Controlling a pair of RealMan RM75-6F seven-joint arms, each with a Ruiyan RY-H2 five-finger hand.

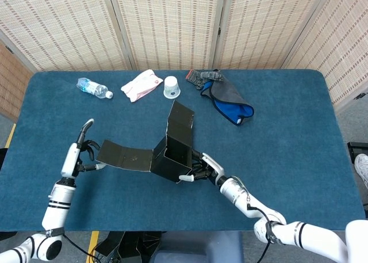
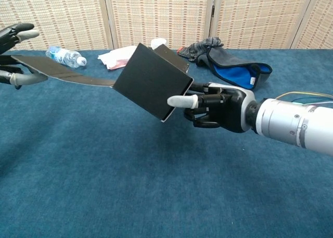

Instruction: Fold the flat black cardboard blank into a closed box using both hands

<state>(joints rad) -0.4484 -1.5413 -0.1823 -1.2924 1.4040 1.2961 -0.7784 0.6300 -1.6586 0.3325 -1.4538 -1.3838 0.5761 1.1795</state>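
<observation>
The half-folded black cardboard box [image 1: 172,151] [image 2: 150,82] hangs tilted above the blue table. One long flap [image 1: 122,155] [image 2: 62,74] sticks out to the left, and another flap [image 1: 181,118] rises at the back. My right hand [image 1: 201,168] [image 2: 216,109] grips the box's right wall, thumb on the outer face and fingers behind it. My left hand [image 1: 82,155] [image 2: 14,54] is at the far end of the long flap. Its fingers are spread above the flap's edge and its thumb is below, and no firm pinch shows.
At the back of the table [image 1: 287,153] lie a water bottle [image 1: 94,88] [image 2: 65,57], a white packet [image 1: 141,84] [image 2: 117,58], a white cup [image 1: 171,87] and a blue-grey cloth [image 1: 227,99] [image 2: 234,63]. Woven screens stand behind the table.
</observation>
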